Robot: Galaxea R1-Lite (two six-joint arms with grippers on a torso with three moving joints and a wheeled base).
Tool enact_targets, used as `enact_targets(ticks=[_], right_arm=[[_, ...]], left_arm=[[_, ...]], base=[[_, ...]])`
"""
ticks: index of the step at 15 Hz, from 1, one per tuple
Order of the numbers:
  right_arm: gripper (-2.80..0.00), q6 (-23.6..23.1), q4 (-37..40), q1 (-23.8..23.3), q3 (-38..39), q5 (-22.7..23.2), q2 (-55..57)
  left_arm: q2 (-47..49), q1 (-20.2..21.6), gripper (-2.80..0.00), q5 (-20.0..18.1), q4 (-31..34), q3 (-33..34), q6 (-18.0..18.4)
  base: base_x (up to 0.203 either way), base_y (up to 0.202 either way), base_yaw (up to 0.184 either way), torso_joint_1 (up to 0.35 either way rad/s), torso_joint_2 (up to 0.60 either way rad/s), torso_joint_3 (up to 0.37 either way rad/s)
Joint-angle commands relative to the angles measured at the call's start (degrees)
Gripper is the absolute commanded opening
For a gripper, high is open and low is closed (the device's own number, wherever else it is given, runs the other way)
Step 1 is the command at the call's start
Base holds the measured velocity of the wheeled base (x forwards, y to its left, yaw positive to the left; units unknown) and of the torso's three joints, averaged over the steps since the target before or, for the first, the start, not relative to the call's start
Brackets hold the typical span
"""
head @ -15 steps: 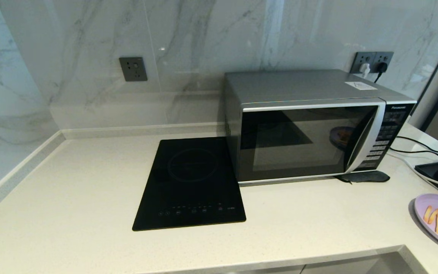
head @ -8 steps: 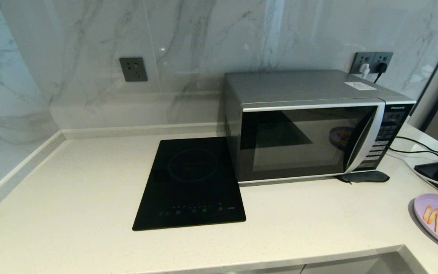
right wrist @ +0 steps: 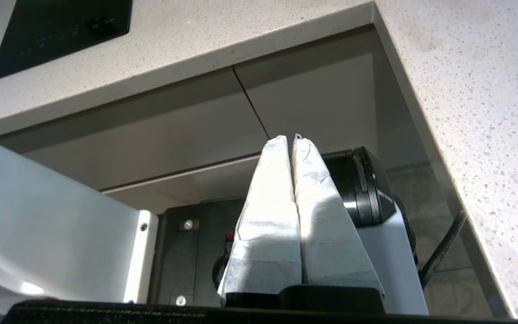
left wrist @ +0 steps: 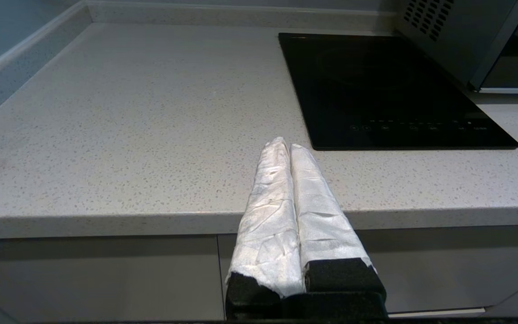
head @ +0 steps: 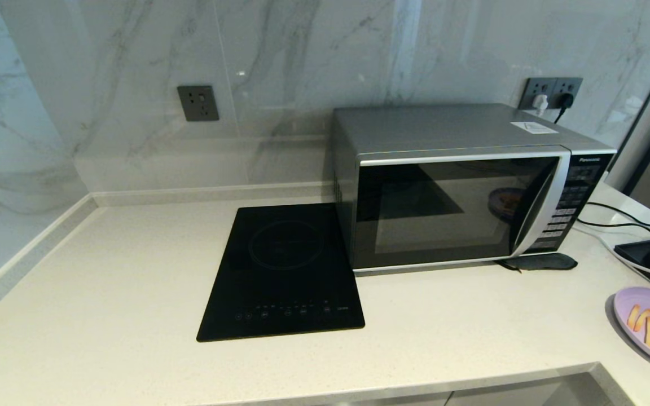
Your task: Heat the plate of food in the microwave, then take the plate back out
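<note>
The right tool, pads pressed together and empty, hangs in front of the bench edge, nearer than the left tool to the plate of food, which lies lower than it, right of the closed microwave.

Both grippers empty, jaws together.

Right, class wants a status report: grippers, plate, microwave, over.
Left gripper shut, parked at counter edge. Right gripper shut, empty, above counter height, in front of the edge. Plate of food on counter, far right. Microwave door closed; nothing in the way.
</note>
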Motion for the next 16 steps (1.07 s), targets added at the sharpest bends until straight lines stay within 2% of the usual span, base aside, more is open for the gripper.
enact_targets(ticks=[1,5,9,11,13,16], right_arm=[[-2.8,0.11,-7.11,-0.02,5.79,-1.18,-1.11],[-2.8,-4.44,-30.7,-0.06,24.47,-5.72,-1.1],[-2.8,-10.6,-52.46,-0.08,40.98,-6.65,-1.07],[-2.8,-13.09,-63.93,-0.06,46.08,-5.99,-1.06],[-2.8,-13.49,-68.86,-0.03,49.1,-4.81,-1.05],[-2.8,-11.29,-69.19,0.0,49.47,-4.84,-1.05]], left_arm=[[0.09,0.01,-2.8,0.03,-0.04,0.0,-0.06],[0.09,0.01,-2.8,0.03,-0.04,0.0,-0.06],[0.09,0.01,-2.8,0.03,-0.04,0.0,-0.06],[0.09,0.01,-2.8,0.03,-0.04,0.0,-0.06],[0.09,0.01,-2.8,0.03,-0.04,0.0,-0.06],[0.09,0.01,-2.8,0.03,-0.04,0.0,-0.06]], base=[[0.0,0.0,0.0,0.0,0.0,0.0],[0.0,0.0,0.0,0.0,0.0,0.0],[0.0,0.0,0.0,0.0,0.0,0.0],[0.0,0.0,0.0,0.0,0.0,0.0],[0.0,0.0,0.0,0.0,0.0,0.0],[0.0,0.0,0.0,0.0,0.0,0.0]])
